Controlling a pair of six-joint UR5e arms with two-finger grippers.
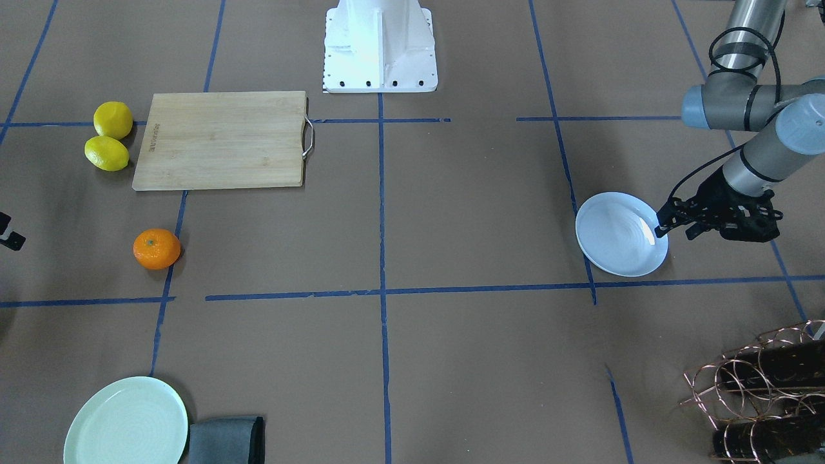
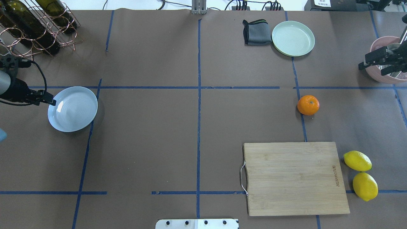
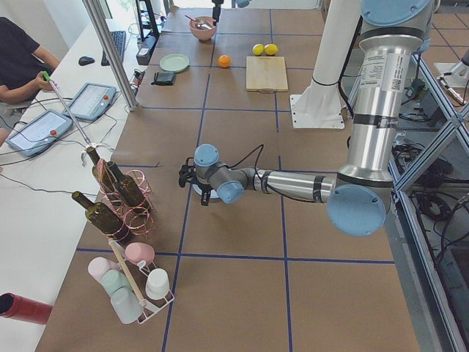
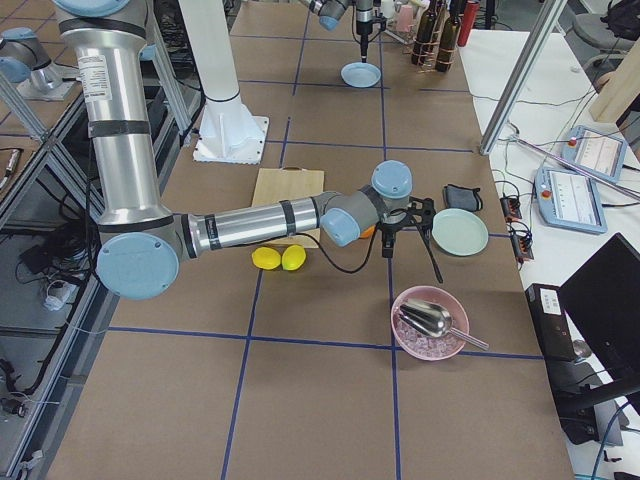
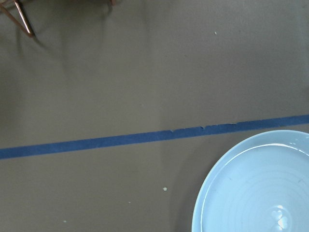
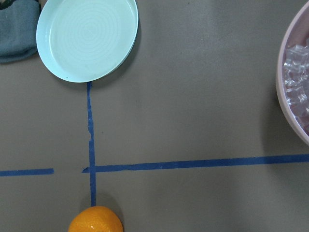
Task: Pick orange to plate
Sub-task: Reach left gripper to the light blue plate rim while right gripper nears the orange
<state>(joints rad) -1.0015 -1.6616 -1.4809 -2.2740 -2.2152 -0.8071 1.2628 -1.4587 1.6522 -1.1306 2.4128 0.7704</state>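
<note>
Left gripper (image 1: 673,232) and right gripper (image 2: 371,69) both look open and empty, and the orange (image 2: 308,105) sits well right of the plate (image 2: 76,111), so we worry a sloppy pinch rolls it away.

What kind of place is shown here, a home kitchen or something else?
Most likely a robotics lab, not a kitchen: the table carries a blue tape grid, and a seated operator has control tablets beside it.
</note>
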